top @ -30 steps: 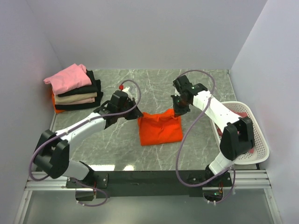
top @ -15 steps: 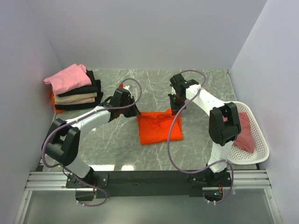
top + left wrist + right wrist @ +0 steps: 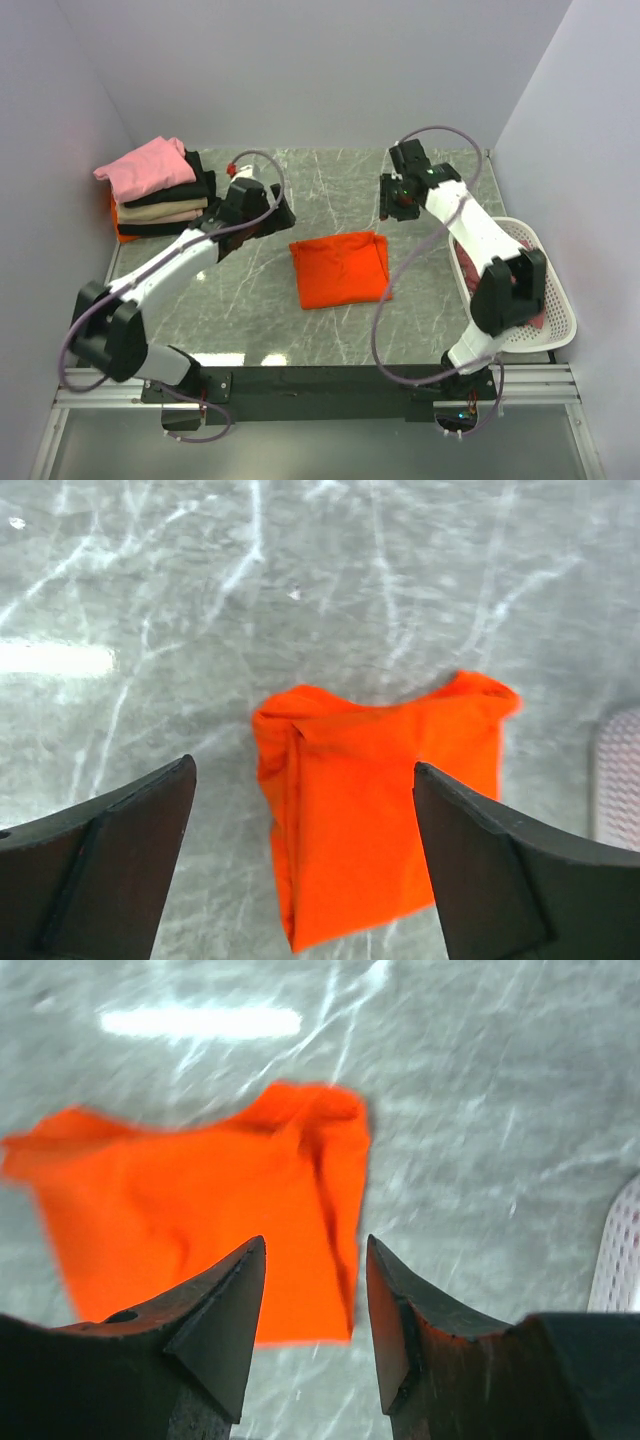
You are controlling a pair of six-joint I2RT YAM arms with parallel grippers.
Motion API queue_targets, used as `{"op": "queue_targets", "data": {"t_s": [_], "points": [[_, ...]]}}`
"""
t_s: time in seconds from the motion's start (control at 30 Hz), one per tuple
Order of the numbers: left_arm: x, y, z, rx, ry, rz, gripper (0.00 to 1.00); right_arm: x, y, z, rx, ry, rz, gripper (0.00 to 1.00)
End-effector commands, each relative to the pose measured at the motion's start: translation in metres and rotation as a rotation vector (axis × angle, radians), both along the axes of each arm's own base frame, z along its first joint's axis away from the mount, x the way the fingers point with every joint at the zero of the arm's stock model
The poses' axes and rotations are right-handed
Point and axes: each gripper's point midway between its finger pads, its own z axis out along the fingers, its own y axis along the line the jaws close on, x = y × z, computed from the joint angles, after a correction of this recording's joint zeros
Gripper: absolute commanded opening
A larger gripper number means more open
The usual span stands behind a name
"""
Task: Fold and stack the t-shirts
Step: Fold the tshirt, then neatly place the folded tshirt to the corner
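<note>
A bright orange t-shirt [image 3: 340, 270] lies folded into a rough square on the marble table, mid-table; nothing holds it. It also shows in the left wrist view as the orange t-shirt [image 3: 390, 840] and in the right wrist view as the orange t-shirt [image 3: 200, 1210]. My left gripper [image 3: 278, 215] hovers off the shirt's far left corner, jaws wide open and empty [image 3: 304, 765]. My right gripper [image 3: 398, 206] hangs above the table behind the shirt's far right corner, open and empty [image 3: 316, 1240]. A stack of folded t-shirts [image 3: 160, 195] sits back left, pink on top.
A white lattice basket [image 3: 562, 312] stands at the right edge of the table, a bit of rose cloth [image 3: 527, 243] inside it, partly hidden by the right arm. The basket's edge [image 3: 625, 1250] shows in the right wrist view. Walls close in left, right and behind.
Both grippers were shut at the orange shirt's far corners; both have opened, let go and drawn back and up. The shirt now lies flat.
</note>
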Motion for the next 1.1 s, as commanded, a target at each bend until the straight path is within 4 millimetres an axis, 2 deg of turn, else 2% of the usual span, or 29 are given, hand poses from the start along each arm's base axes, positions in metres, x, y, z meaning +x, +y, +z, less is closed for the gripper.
{"op": "queue_targets", "data": {"t_s": [0.0,0.03,0.1,0.2,0.27,0.4,0.5,0.8,0.9,1.07], "points": [[-0.018,-0.006,0.007,-0.092,-0.028,-0.044,0.96,-0.023,0.023,0.018,0.073,-0.063,0.064,0.52],[-0.027,-0.008,-0.010,-0.111,0.004,-0.063,0.96,-0.029,0.036,0.016,0.083,-0.073,0.098,0.52],[-0.041,-0.020,-0.015,-0.185,0.021,-0.131,0.97,-0.047,0.052,-0.005,0.106,-0.020,0.152,0.50],[-0.057,-0.027,-0.042,-0.250,0.066,-0.161,0.96,-0.066,0.073,-0.040,0.150,0.059,0.196,0.47],[-0.060,-0.034,-0.045,-0.297,0.071,-0.178,0.97,-0.074,0.076,-0.067,0.139,0.116,0.195,0.44],[-0.067,-0.039,-0.062,-0.336,0.093,-0.203,0.97,-0.082,0.075,-0.105,0.105,0.192,0.179,0.43],[-0.071,-0.043,-0.072,-0.360,0.108,-0.219,0.98,-0.086,0.073,-0.124,0.087,0.231,0.167,0.42],[-0.082,-0.051,-0.102,-0.424,0.164,-0.250,0.98,-0.099,0.073,-0.157,0.057,0.296,0.149,0.42],[-0.087,-0.053,-0.110,-0.440,0.186,-0.261,0.98,-0.102,0.072,-0.161,0.048,0.303,0.147,0.42],[-0.089,-0.060,-0.114,-0.467,0.186,-0.276,0.98,-0.105,0.071,-0.165,0.048,0.317,0.148,0.42]]}}
